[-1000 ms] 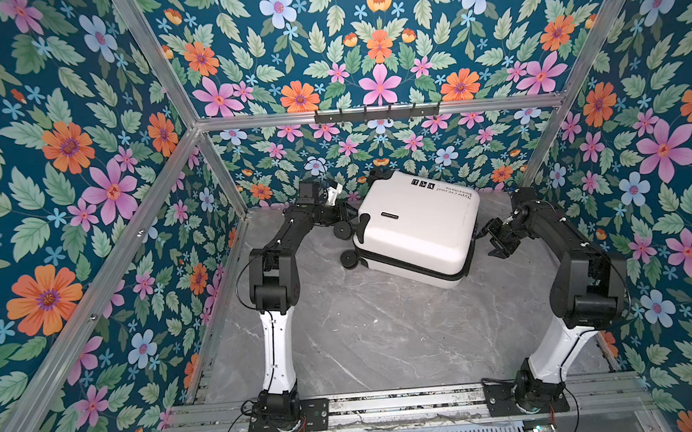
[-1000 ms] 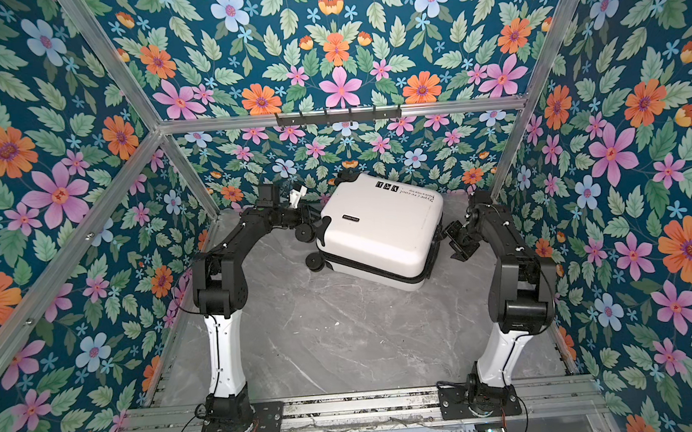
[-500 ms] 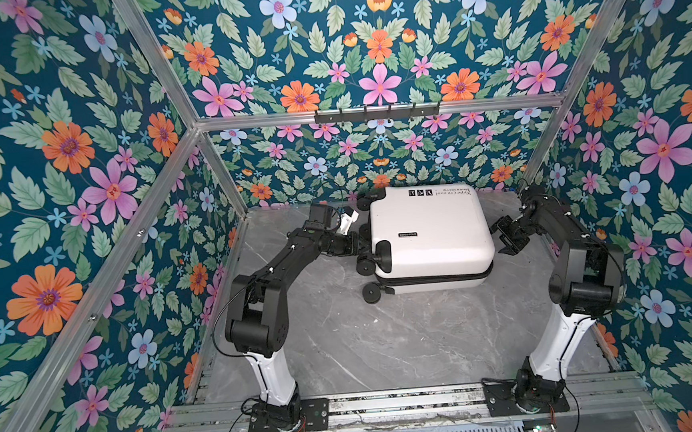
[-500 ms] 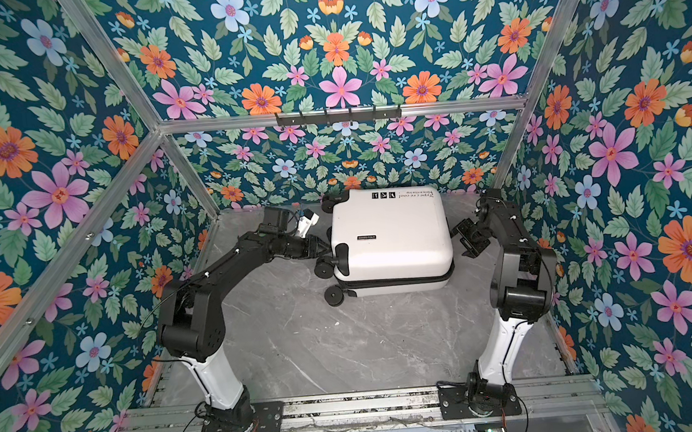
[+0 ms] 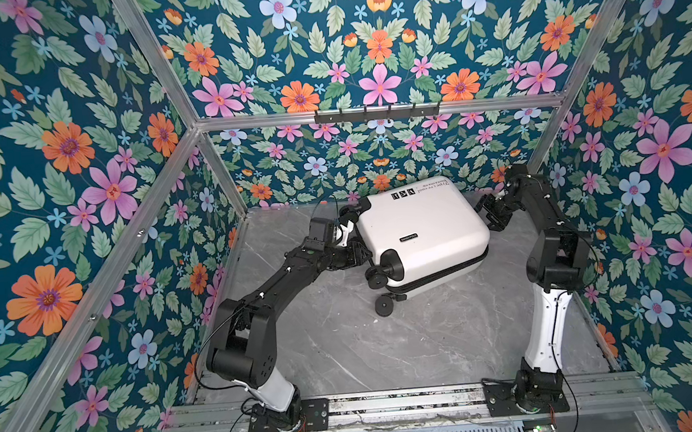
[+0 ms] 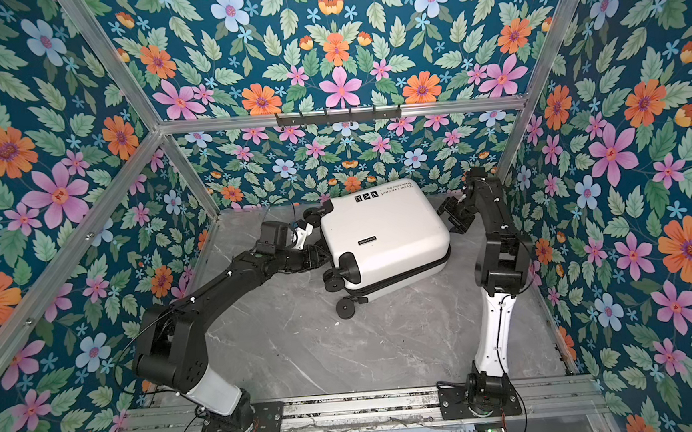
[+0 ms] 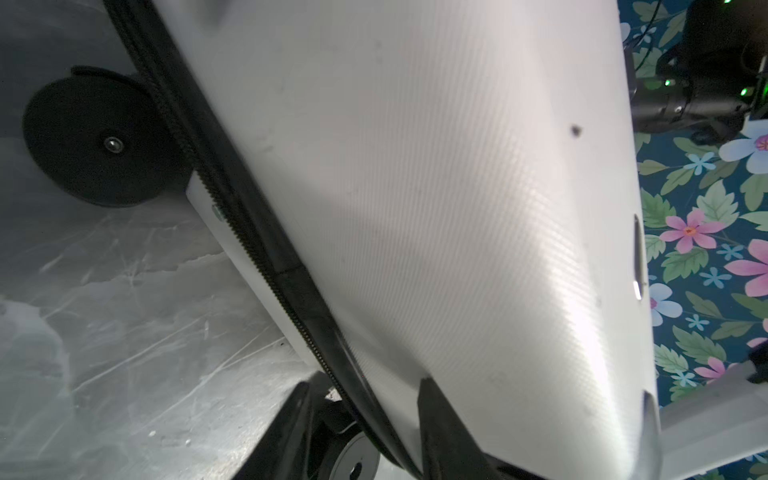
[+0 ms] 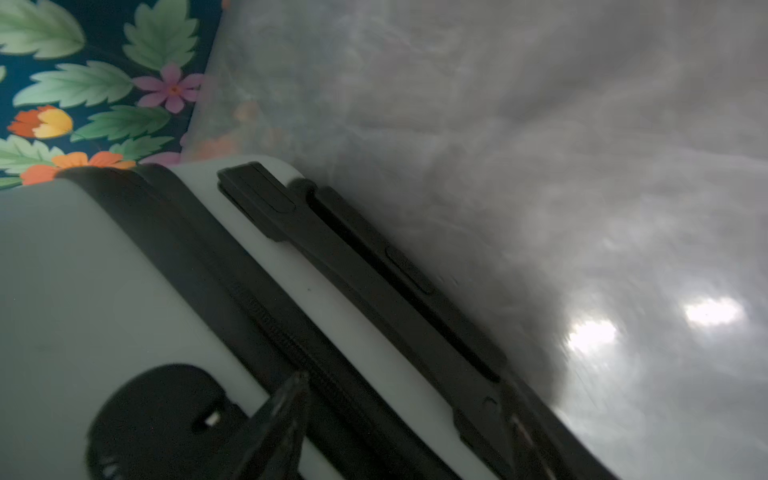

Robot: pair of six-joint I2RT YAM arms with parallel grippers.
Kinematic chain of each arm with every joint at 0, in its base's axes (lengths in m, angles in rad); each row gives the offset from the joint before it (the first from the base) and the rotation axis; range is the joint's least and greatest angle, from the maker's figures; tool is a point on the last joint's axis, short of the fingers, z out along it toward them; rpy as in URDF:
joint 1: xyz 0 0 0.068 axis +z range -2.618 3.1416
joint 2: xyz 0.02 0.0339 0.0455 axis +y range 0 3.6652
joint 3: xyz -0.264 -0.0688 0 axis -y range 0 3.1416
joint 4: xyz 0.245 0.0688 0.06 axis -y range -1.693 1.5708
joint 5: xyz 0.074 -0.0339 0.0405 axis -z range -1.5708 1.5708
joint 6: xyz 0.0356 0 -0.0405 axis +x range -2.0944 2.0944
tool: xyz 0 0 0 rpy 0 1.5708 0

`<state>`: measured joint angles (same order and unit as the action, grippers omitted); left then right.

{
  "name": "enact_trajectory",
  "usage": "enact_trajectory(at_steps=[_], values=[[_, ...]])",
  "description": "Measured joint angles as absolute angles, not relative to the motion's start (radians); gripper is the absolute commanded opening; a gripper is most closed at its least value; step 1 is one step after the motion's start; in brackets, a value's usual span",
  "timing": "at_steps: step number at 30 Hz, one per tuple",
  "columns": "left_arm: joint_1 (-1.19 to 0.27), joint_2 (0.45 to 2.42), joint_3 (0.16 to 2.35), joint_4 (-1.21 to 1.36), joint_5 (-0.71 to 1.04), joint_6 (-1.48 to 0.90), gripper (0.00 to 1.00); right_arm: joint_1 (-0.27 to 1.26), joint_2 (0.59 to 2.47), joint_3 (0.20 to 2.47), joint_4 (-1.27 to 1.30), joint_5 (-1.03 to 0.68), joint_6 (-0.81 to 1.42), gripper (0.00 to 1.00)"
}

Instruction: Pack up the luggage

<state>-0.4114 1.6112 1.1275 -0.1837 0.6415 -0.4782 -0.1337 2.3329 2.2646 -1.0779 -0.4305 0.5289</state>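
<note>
The luggage (image 5: pixel 420 228) (image 6: pixel 383 231), a white hard-shell suitcase, lies zipped closed on the grey table toward the back, with its black wheels (image 5: pixel 384 306) pointing front-left. My left gripper (image 5: pixel 353 254) (image 6: pixel 315 254) is at the wheel end. In the left wrist view the left gripper (image 7: pixel 365 419) is open, its fingers either side of the black zip seam against the shell (image 7: pixel 457 208). My right gripper (image 5: pixel 490 215) (image 6: pixel 452 216) is at the opposite end. In the right wrist view the right gripper (image 8: pixel 403 428) is open across the zip, beside the black handle (image 8: pixel 374 270).
Floral walls with aluminium posts close in the left, back and right. A black hook rail (image 5: pixel 376 112) runs along the back wall. The marble tabletop (image 5: pixel 387 347) stretches between the luggage and the front rail that carries both arm bases.
The luggage has turned counterclockwise; its wheel end swung toward the front and its handle end toward the back. Both grippers followed their ends, the left arm stretching lower.
</note>
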Motion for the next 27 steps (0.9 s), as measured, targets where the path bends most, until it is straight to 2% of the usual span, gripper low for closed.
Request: enact_trajectory(at_steps=[3,6,11,18,27], values=[[-0.433,1.608,1.122,-0.199,0.619,-0.49,0.46,-0.1,2.384,2.4,-1.112,-0.387,0.514,0.74],[-0.448,1.601,1.116,-0.212,0.612,-0.489,0.46,-0.093,2.38,2.431,-1.122,-0.373,0.518,0.76],[-0.445,1.53,1.102,-0.186,0.532,-0.49,0.47,-0.123,2.339,2.403,-1.202,-0.377,0.521,0.76],[-0.34,1.43,0.991,-0.089,0.372,-0.527,0.49,-0.178,2.259,2.337,-1.33,-0.385,0.52,0.77],[-0.282,1.462,0.928,-0.051,0.351,-0.606,0.52,-0.183,2.259,2.276,-1.323,-0.408,0.517,0.71]])
